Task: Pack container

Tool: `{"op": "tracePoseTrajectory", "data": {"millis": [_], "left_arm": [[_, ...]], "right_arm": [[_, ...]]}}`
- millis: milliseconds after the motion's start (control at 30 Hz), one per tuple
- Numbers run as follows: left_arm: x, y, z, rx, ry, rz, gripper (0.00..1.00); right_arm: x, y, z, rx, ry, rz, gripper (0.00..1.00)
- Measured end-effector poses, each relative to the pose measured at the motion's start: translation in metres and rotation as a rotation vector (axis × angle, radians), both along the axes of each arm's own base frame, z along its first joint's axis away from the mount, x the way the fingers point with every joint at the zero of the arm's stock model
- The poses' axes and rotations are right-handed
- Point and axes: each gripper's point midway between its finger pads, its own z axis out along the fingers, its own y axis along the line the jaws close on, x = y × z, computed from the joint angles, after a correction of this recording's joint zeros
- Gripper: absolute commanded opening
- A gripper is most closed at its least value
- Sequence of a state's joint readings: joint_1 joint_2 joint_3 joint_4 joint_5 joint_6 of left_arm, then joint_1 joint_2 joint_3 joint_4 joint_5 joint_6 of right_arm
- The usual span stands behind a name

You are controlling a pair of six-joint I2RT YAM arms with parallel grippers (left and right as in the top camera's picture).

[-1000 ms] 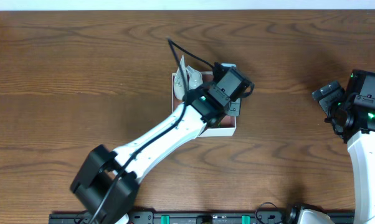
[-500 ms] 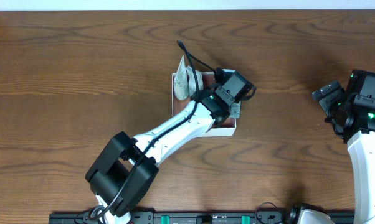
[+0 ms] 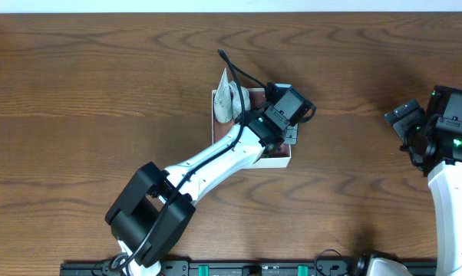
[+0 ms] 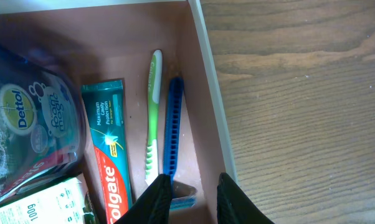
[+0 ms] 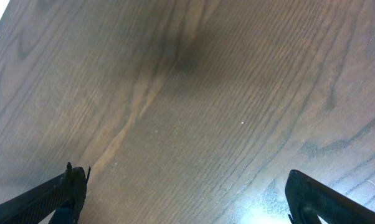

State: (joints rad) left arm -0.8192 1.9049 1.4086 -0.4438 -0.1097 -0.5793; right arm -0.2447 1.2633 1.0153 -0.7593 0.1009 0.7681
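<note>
The container (image 3: 280,162) is a shallow white-walled box at the table's middle, mostly covered by my left arm. In the left wrist view its white wall (image 4: 211,93) and pinkish floor show. In it lie a blue razor (image 4: 172,124), a green toothbrush (image 4: 153,106), a Colgate toothpaste tube (image 4: 106,149), a Dettol pouch (image 4: 32,124) and a green-white carton (image 4: 44,202). My left gripper (image 4: 197,202) hovers over the container's right side, jaws apart above the razor's head, holding nothing. My right gripper (image 5: 187,199) is wide open and empty over bare wood.
The pouch's top (image 3: 232,100) sticks up above the container's far left corner. A black cable (image 3: 235,70) loops over the left wrist. My right arm (image 3: 446,130) stands at the table's right edge. A dark rail (image 3: 254,268) runs along the front.
My left arm's elbow and lower links have swung to the right, while its wrist stays over the container. The right arm has not moved.
</note>
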Motion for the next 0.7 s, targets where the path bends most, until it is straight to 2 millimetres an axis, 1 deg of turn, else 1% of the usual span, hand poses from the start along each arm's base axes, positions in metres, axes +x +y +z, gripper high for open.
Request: {"op": "tracePoseTrajectory", "data": {"millis": [167, 233, 333, 433, 500, 533, 567, 600, 700], "left_arm": [[-0.004, 0.004, 0.001, 0.025, 0.006, -0.021, 0.26], [-0.009, 0.01, 0.009, 0.042, 0.009, -0.038, 0.26], [-0.019, 0.022, 0.04, 0.042, -0.015, -0.057, 0.26], [-0.032, 0.04, 0.092, 0.013, -0.082, -0.057, 0.28], [-0.041, 0.055, 0.126, -0.012, -0.135, -0.058, 0.37], [-0.047, 0.064, 0.14, -0.011, -0.162, -0.058, 0.47], [-0.054, 0.077, 0.154, 0.0, -0.185, -0.051, 0.64], [-0.061, 0.09, 0.164, 0.018, -0.202, -0.047, 0.98], [-0.082, 0.129, 0.193, 0.047, -0.258, -0.015, 0.98]], "right_arm": [[0.0, 0.0, 0.0, 0.0, 0.0, 0.0, 0.99], [0.0, 0.0, 0.0, 0.0, 0.0, 0.0, 0.99], [0.0, 0.0, 0.0, 0.0, 0.0, 0.0, 0.99], [0.0, 0.0, 0.0, 0.0, 0.0, 0.0, 0.99], [0.0, 0.0, 0.0, 0.0, 0.0, 0.0, 0.99], [0.0, 0.0, 0.0, 0.0, 0.0, 0.0, 0.99], [0.0, 0.0, 0.0, 0.0, 0.0, 0.0, 0.99], [0.0, 0.0, 0.0, 0.0, -0.001, 0.0, 0.99], [0.0, 0.0, 0.0, 0.0, 0.0, 0.0, 0.99]]}}
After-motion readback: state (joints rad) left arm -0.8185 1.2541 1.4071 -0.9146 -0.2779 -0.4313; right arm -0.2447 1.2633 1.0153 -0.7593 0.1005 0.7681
